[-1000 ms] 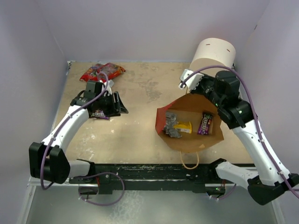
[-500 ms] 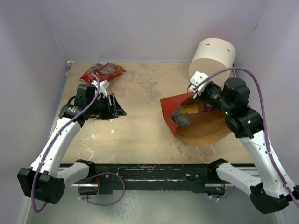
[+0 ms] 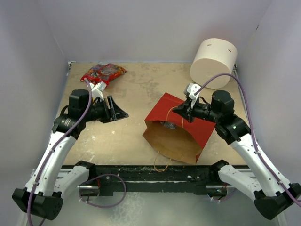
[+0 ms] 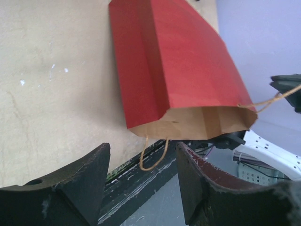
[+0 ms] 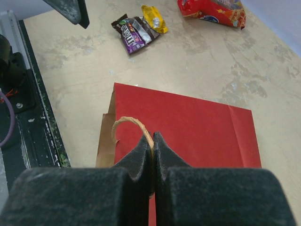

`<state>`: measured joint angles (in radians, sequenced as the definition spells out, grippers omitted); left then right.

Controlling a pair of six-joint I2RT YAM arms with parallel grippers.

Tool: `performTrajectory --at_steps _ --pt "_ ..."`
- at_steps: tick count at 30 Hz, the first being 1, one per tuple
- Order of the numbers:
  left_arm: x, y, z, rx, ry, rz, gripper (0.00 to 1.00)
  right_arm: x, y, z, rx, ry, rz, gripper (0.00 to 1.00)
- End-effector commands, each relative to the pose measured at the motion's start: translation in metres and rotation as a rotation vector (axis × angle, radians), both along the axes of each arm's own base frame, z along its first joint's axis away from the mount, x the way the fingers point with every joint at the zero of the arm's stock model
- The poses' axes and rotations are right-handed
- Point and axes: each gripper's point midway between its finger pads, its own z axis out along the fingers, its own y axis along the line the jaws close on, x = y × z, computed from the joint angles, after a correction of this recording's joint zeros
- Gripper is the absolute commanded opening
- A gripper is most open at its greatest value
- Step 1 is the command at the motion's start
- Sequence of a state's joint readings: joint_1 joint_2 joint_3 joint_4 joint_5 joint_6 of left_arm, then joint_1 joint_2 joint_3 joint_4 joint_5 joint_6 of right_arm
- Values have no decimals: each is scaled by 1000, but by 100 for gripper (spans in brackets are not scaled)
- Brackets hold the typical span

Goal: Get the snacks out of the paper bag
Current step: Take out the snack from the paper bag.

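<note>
The red-brown paper bag [image 3: 181, 120] hangs tipped, red side up, with its tan mouth [image 3: 170, 141] toward the near edge. My right gripper [image 3: 182, 113] is shut on one string handle [image 5: 126, 123] and holds the bag [image 5: 197, 127] up. A bit of the silver-grey packet [image 3: 165, 125] shows in the mouth. My left gripper [image 3: 116, 110] is open and empty, raised, pointing at the bag [image 4: 174, 61]. The purple candy packet [image 5: 133, 35], a yellow wrapper [image 5: 155, 19] and the red cartoon bag [image 5: 211, 9] lie on the table; the top view shows the red bag [image 3: 103, 73] at far left.
A white cylinder [image 3: 214, 56] stands at the back right, just behind the right arm. The bag's other handle [image 3: 162, 164] dangles over the black rail [image 3: 141, 172] at the near edge. White walls close the sides and back.
The right gripper has lowered and swung the bag left by its handle, tipping it from open side up to red side up. The left gripper has risen off the purple packet.
</note>
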<state>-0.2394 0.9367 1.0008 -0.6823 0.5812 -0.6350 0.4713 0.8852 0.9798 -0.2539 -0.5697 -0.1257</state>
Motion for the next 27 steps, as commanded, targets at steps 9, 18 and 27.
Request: performTrajectory --at_steps 9,18,27 --pt "-37 -32 41 -275 -347 -72 72 14 -8 34 -3 -60 -82 0" --pt "-66 -141 10 -94 -583 -241 74 19 -5 57 65 -82 -103 0" --pt "-69 -237 -48 -3 -792 -271 71 13 -1 71 66 -95 -55 0"
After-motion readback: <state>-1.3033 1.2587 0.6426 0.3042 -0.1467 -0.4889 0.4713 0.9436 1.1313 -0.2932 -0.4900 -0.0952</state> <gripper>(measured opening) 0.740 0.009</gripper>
